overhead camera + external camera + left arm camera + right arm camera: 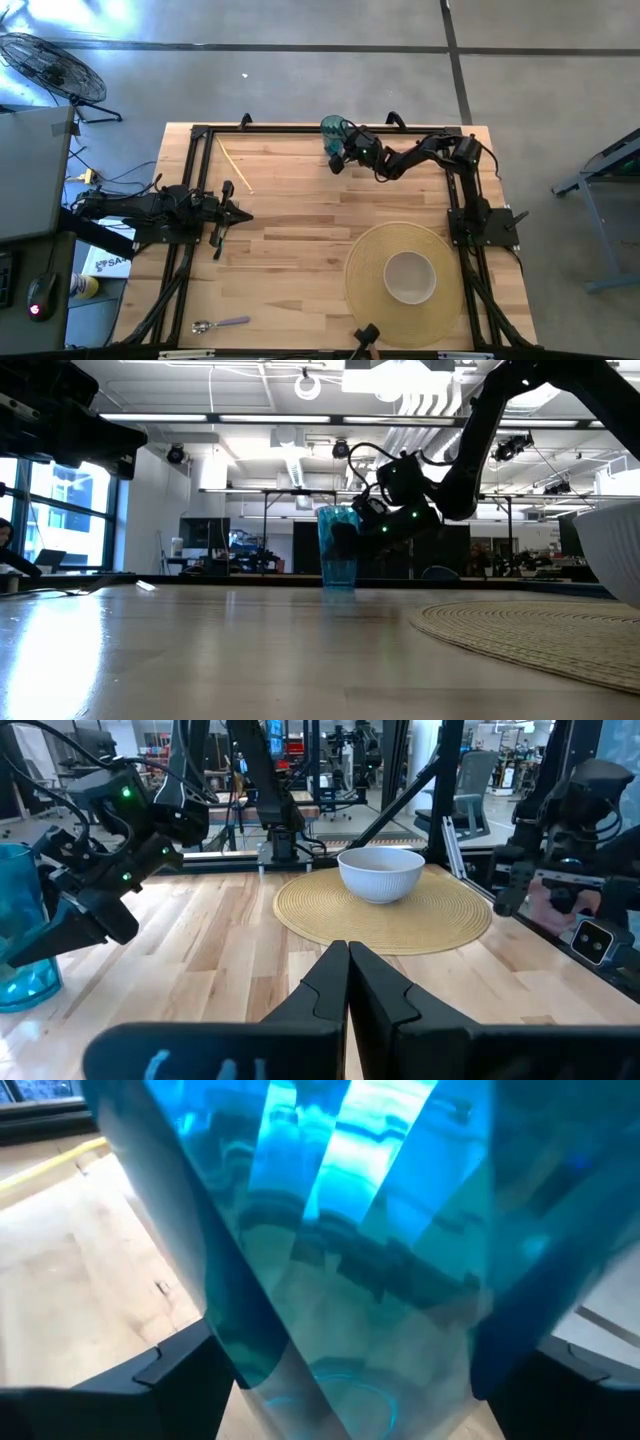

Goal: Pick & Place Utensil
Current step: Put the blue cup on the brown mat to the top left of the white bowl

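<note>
Right claw (337, 160) stands wide around the upright translucent blue plastic cup (333, 130) at the far edge of the wooden desk (300, 230) (left claw (240, 216) waits pinched closed); the metal spoon (218, 324) lies near the desk's front-left corner

A grey concrete floor (300, 70) is spreading around the bench (300, 250), dark seams crossing it. A fan (50, 65) is standing on it past the far left corner. Ceiling lights (308, 385) are glowing over ducts, and daylight is coming through windows (45, 520).
</note>
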{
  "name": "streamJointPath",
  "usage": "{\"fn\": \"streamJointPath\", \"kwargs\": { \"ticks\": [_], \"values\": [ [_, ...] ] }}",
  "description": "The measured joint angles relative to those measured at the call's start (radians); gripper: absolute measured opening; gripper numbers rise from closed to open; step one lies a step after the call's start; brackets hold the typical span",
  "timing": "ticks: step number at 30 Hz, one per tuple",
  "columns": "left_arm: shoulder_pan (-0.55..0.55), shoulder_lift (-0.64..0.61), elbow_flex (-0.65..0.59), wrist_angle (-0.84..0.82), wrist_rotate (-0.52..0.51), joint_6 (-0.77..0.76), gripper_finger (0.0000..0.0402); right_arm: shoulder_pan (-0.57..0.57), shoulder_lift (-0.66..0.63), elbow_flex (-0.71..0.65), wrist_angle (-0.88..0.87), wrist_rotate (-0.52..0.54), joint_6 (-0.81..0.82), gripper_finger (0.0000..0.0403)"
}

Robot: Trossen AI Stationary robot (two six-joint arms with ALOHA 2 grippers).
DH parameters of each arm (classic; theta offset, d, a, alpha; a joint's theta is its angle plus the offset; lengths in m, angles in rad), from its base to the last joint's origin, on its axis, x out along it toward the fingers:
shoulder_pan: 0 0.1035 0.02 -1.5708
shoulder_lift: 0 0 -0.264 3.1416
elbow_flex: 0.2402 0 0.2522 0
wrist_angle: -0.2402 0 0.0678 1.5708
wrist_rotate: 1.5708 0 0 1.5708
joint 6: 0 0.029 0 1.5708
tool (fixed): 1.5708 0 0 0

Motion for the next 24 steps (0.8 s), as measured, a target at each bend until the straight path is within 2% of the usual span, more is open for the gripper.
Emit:
{"fn": "streamJointPath", "kwargs": {
  "ticks": [5,10,13,19,24],
  "values": [
    [0.000,0.000,0.000,0.000,0.000,0.000,0.0001,0.015,-0.063,-0.053,0.018,-0.001,-0.007,0.0339],
    [0.000,0.000,0.000,0.000,0.000,0.000,0.0001,0.023,-0.193,-0.207,0.087,-0.054,0.017,0.0340],
    [0.000,0.000,0.000,0.000,0.000,0.000,0.0001,0.033,-0.318,-0.330,0.100,-0.058,0.014,0.0341],
    [0.000,0.000,0.000,0.000,0.000,0.000,0.0001,0.079,-0.624,-0.562,0.008,-0.096,-0.009,0.0342],
    [0.000,0.000,0.000,0.000,0.000,0.000,0.0001,0.108,-0.880,-0.749,-0.005,-0.165,0.044,0.0342]
  ]
}}
